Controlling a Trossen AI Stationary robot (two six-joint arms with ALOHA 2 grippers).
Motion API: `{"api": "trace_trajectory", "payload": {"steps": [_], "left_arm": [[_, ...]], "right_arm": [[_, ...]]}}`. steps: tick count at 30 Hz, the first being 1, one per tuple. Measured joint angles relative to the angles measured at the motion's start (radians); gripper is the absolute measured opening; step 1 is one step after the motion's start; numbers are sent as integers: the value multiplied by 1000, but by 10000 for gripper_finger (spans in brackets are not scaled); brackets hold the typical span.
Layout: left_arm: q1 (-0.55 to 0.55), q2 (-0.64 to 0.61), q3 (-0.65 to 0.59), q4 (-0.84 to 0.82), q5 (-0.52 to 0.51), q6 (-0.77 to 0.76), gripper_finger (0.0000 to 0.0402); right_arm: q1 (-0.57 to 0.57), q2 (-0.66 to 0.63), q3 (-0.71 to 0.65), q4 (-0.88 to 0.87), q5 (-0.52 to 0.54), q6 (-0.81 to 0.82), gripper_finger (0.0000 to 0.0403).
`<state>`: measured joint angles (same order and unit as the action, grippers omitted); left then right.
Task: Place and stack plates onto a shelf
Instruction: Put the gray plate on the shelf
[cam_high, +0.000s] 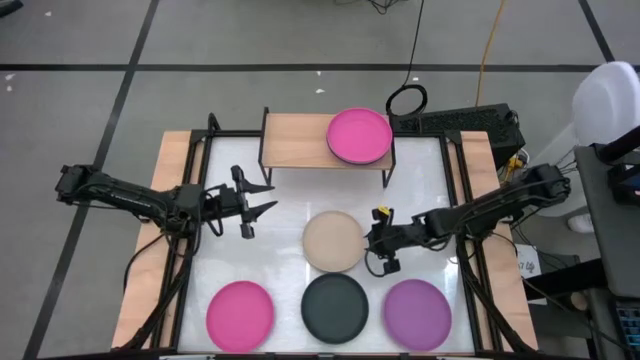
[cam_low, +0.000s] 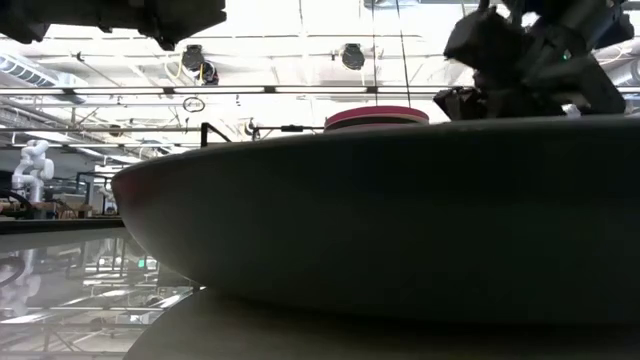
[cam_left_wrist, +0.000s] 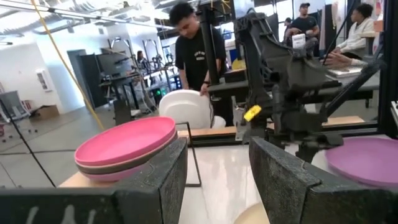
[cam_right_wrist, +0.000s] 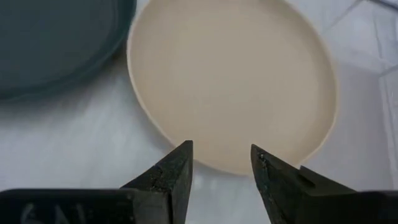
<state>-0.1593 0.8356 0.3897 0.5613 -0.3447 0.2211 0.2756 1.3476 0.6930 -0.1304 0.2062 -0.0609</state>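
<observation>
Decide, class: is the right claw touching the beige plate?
Apart. In the right wrist view the right claw hangs open over the near rim of the beige plate, and its fingertips show no contact with the rim.

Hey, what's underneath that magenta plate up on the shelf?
The magenta plate tops a stack on the shelf; three more plate rims show beneath it, their faces covered.

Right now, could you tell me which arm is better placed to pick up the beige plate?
The right: its open gripper is already at the beige plate rim, while the left gripper waits farther off.
</observation>
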Motion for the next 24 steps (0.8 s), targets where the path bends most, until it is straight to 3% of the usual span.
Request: {"api": "trace_trajectory", "payload": {"steps": [10, 16, 20, 24], "left_arm": [[1, 0, 0, 5, -5, -27, 177], [-3, -11, 0, -36, -10, -37, 177], [-23, -116, 0, -74, -81, 6, 177], [-36, -185, 0, -113, -69, -8, 177]], "right_arm": [[-73, 62, 0, 125, 2, 468, 146], [-133, 82, 0, 104, 7, 525, 146], [-156, 107, 0, 72, 2, 554, 146], [-177, 125, 0, 72, 1, 553, 146]]}}
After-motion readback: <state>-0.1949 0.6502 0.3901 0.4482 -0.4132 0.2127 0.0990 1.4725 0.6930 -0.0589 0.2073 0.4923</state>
